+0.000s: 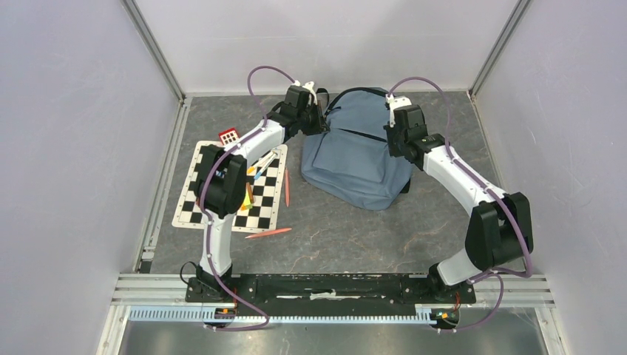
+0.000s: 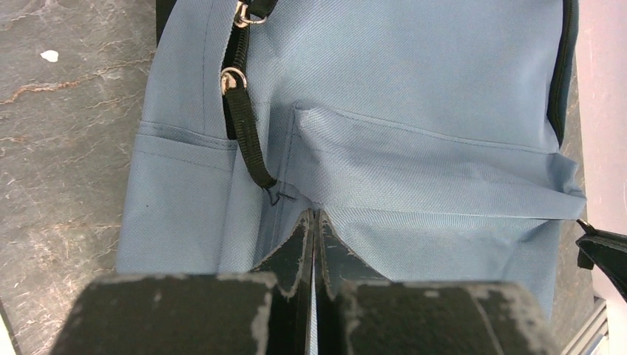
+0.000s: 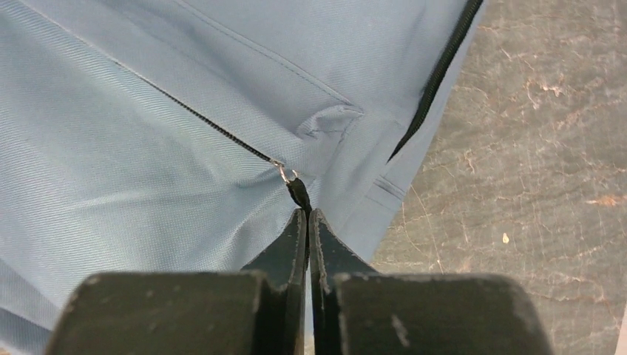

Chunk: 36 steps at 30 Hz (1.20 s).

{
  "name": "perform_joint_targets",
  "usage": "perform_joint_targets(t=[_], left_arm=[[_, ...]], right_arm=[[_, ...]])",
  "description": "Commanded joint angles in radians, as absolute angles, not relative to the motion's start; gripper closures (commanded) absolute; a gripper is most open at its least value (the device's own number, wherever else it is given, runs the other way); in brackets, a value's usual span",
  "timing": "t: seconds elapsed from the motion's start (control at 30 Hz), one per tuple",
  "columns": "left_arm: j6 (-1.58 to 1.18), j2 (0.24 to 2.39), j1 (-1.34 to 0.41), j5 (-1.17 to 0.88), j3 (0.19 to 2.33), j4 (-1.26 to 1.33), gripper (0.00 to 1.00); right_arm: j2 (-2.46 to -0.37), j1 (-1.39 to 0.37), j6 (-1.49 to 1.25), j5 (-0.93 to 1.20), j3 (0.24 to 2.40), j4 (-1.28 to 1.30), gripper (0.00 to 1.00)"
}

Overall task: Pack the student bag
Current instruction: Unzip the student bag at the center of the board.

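Student bag (image 1: 353, 159) flat at far centre of table, front pocket zipper open. Left gripper (image 2: 314, 218): jaws together, pinching bag fabric. Right gripper (image 3: 307, 216): clamped on zipper pull (image 3: 299, 191). Step looks like opening zipper. Next: let go of fabric and pull.

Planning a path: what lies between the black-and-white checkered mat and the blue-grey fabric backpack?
A thin orange pencil-like stick on grey tabletop, seen in the top view.

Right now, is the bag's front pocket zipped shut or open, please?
Open: the front pocket zipper lies parted up to its slider, whose pull tab the right claw pinches.
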<state>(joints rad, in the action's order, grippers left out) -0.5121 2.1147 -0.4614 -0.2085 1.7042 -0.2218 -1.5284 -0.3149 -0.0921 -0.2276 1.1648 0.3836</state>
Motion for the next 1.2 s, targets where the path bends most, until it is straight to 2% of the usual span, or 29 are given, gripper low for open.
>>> perform_joint_targets(t=[0.0, 0.1, 0.13, 0.2, 0.27, 0.47, 0.7, 1.0, 1.17], left_arm=[[-0.447, 2.021, -0.436, -0.185, 1.676, -0.181, 0.91], [-0.451, 1.96, -0.436, -0.197, 1.626, -0.141, 0.51], [-0.454, 1.939, -0.437, -0.193, 1.615, -0.138, 0.43], [-0.46, 1.904, -0.436, -0.176, 1.596, -0.152, 0.31], [-0.469, 1.872, -0.436, -0.158, 1.579, -0.182, 0.25], [-0.509, 1.766, -0.436, -0.136, 1.476, -0.212, 0.22], [-0.547, 1.678, -0.436, -0.12, 1.358, -0.222, 0.2], [-0.559, 1.652, -0.436, -0.112, 1.315, -0.233, 0.17], [-0.561, 1.631, -0.436, -0.101, 1.291, -0.233, 0.16]], right_arm=[[-1.497, -0.295, 0.025, -0.113, 1.242, 0.41, 0.83], [-1.521, -0.295, 0.096, 0.049, 1.311, 0.404, 0.6], [-1.536, -0.294, 0.116, 0.125, 1.334, 0.404, 0.52], [-1.573, -0.295, 0.129, 0.23, 1.387, 0.405, 0.42], [-1.626, -0.294, 0.133, 0.31, 1.431, 0.406, 0.38], [-1.784, -0.299, 0.126, 0.463, 1.582, 0.445, 0.36], [-1.885, -0.327, 0.162, 0.502, 1.678, 0.53, 0.41], [-1.926, -0.334, 0.193, 0.314, 1.673, 0.538, 0.41], [-1.963, -0.331, 0.23, 0.245, 1.713, 0.534, 0.37]])
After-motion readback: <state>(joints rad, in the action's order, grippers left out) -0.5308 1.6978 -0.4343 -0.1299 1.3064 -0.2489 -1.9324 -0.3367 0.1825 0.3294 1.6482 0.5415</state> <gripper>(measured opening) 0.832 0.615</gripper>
